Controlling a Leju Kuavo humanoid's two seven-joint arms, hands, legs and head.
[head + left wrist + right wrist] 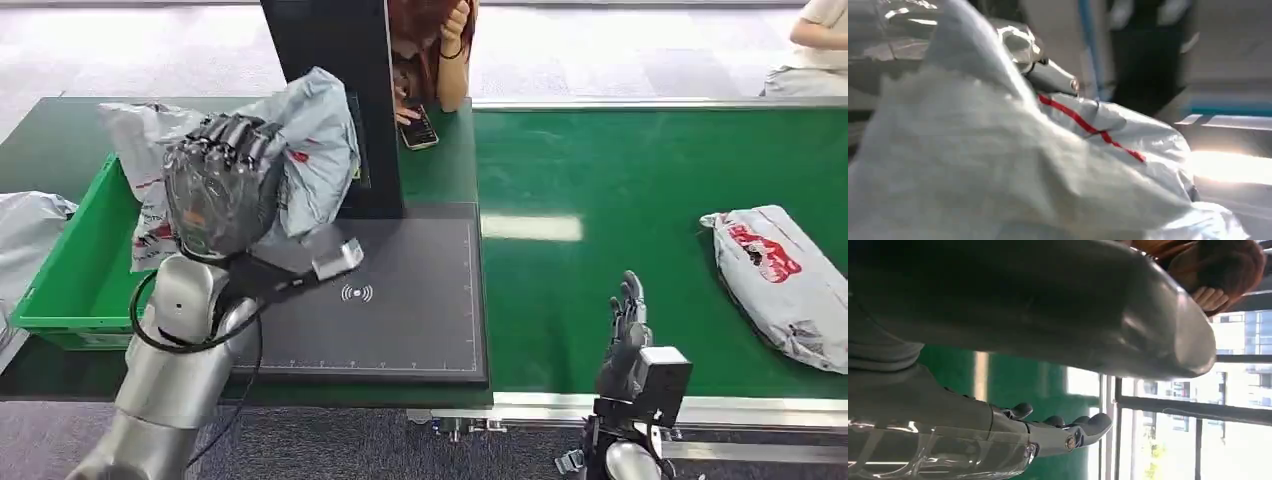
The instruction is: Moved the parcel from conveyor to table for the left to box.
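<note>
Head view shows the left hand (222, 185) raised with its fingers wrapped around a grey parcel (310, 140), held up between the black scan pad (400, 300) and the green bin (70, 270). The right hand (627, 330) hangs open and empty over the conveyor (620, 180), where another parcel (780, 275) lies. Boxing well probably means carrying it fully over the bin before loosening the fingers.
</note>
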